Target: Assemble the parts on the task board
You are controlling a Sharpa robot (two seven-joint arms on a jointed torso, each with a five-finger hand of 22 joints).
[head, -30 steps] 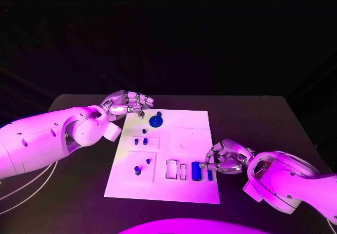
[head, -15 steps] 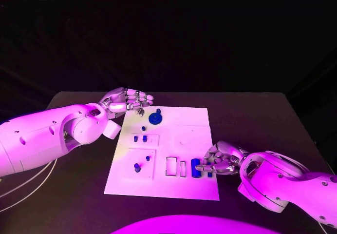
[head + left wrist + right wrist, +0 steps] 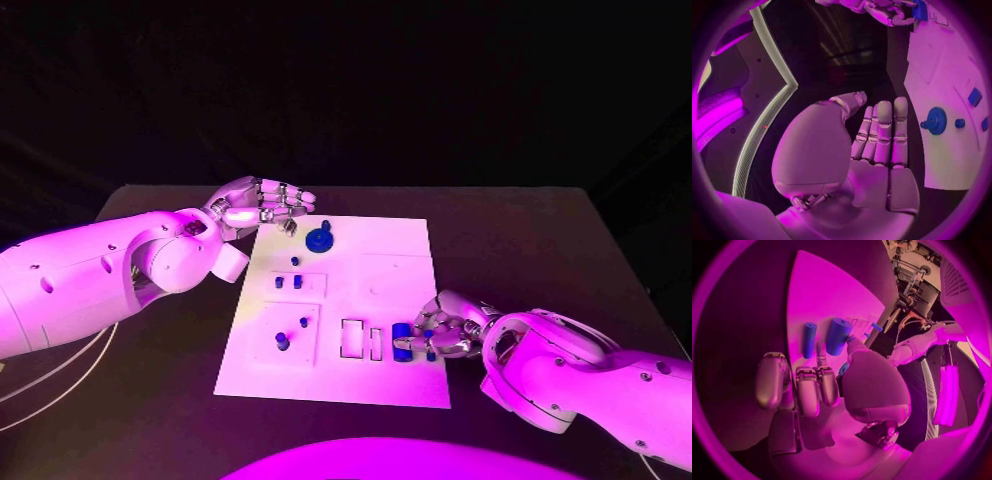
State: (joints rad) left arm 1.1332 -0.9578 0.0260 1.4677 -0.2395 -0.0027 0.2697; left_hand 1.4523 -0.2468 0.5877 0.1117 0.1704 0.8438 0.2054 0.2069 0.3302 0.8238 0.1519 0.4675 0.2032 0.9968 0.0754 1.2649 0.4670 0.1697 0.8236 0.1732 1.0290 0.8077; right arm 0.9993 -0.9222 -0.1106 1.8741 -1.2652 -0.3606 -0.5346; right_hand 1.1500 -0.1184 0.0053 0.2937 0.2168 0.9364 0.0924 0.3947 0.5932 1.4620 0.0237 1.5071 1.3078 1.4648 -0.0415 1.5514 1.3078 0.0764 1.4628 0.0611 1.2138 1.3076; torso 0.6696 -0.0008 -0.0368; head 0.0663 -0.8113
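— Black table [image 3: 548, 240], white board [image 3: 389, 255] at its middle. How far along?

— I'd say partway: several blue pieces [image 3: 401, 343] stand near the board's front edge, a round one [image 3: 319, 240] near its far edge, two slots [image 3: 362, 341] look vacant.

— Hands?

— My right hand [image 3: 440, 333] is curled at the front pieces; a grip I cannot tell. Left hand [image 3: 267, 208] hangs released off the board's far corner.

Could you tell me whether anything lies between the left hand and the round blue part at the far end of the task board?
Nothing visible does: bare task board separates the left hand from the round blue part.
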